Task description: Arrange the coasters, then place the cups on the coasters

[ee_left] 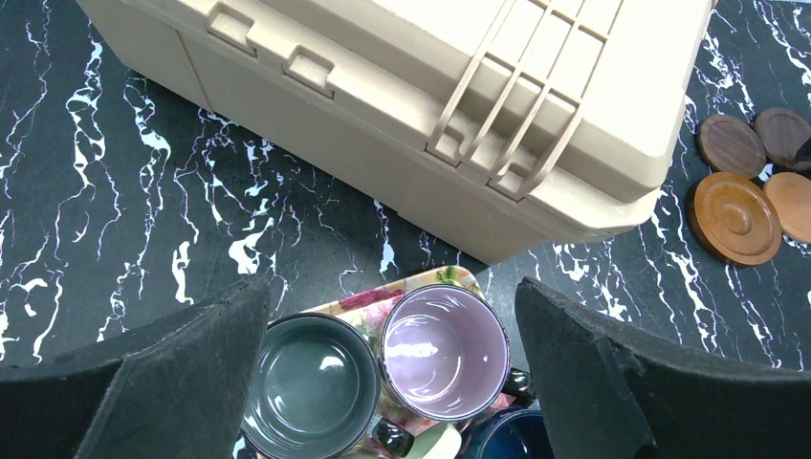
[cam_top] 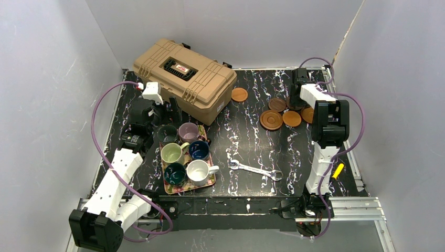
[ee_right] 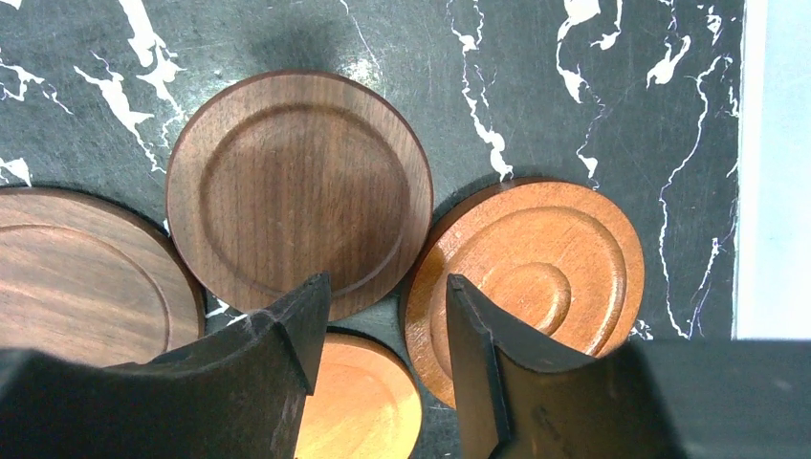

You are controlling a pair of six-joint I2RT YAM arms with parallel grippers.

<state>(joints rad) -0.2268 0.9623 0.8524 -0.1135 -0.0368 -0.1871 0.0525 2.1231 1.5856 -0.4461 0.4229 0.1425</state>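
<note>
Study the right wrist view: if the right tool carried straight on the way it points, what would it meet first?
Most likely the small orange coaster framed by the right tool. The dark brown coaster lies close beside it, and depth is unclear.

The desk (cam_top: 246, 139) is black with white marble veins. Under the right jaws a cluster of coasters (cam_top: 283, 113) lies flat on it. A dark brown coaster (ee_right: 298, 186) sits just ahead of the jaws, edge to edge with a ringed orange-brown coaster (ee_right: 545, 273) on its right. A paler orange coaster (ee_right: 363, 406) shows between the jaws, and a brown coaster (ee_right: 76, 277) lies to their left. A lone coaster (cam_top: 240, 94) sits well to the left, beside the tan toolbox (cam_top: 183, 79), which stands just ahead of the left jaws. The floral tray (ee_left: 359, 301) lies below those jaws. A wrench (cam_top: 255, 170) lies behind both.
</note>
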